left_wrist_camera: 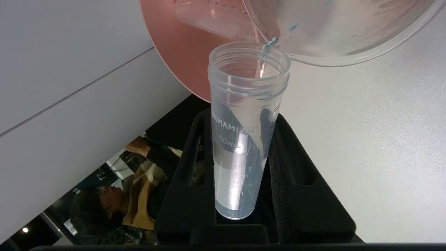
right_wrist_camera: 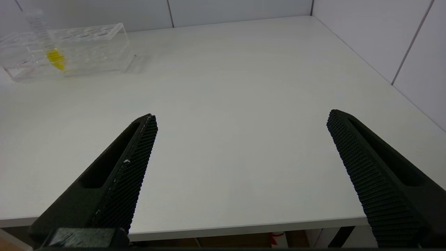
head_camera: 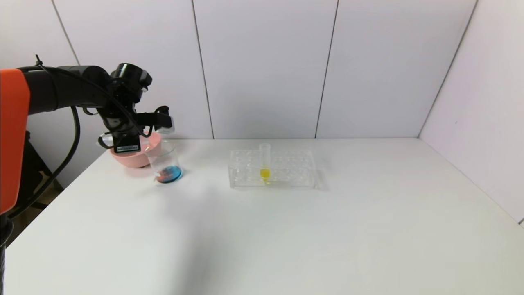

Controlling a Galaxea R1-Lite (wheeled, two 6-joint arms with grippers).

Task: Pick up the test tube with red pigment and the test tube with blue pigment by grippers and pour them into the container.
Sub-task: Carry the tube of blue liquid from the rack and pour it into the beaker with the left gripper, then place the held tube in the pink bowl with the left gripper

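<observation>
My left gripper [head_camera: 163, 121] is shut on a clear graduated tube [left_wrist_camera: 244, 122], tipped mouth-down over the rim of the glass beaker [head_camera: 164, 164]. The tube looks drained, with blue drops at its lip touching the beaker's rim [left_wrist_camera: 348, 38]. The beaker holds blue and red liquid at its bottom. No tube with red liquid shows; another clear tube [left_wrist_camera: 209, 15] lies in the pink bowl [head_camera: 133, 157]. My right gripper [right_wrist_camera: 240, 122] is open and empty above the table's near edge, outside the head view.
A clear tube rack [head_camera: 286, 172] stands mid-table with one yellow-liquid tube [head_camera: 265, 169]; both show in the right wrist view, rack [right_wrist_camera: 90, 48] and tube [right_wrist_camera: 54, 57]. The pink bowl sits just behind the beaker. White walls close the back and right.
</observation>
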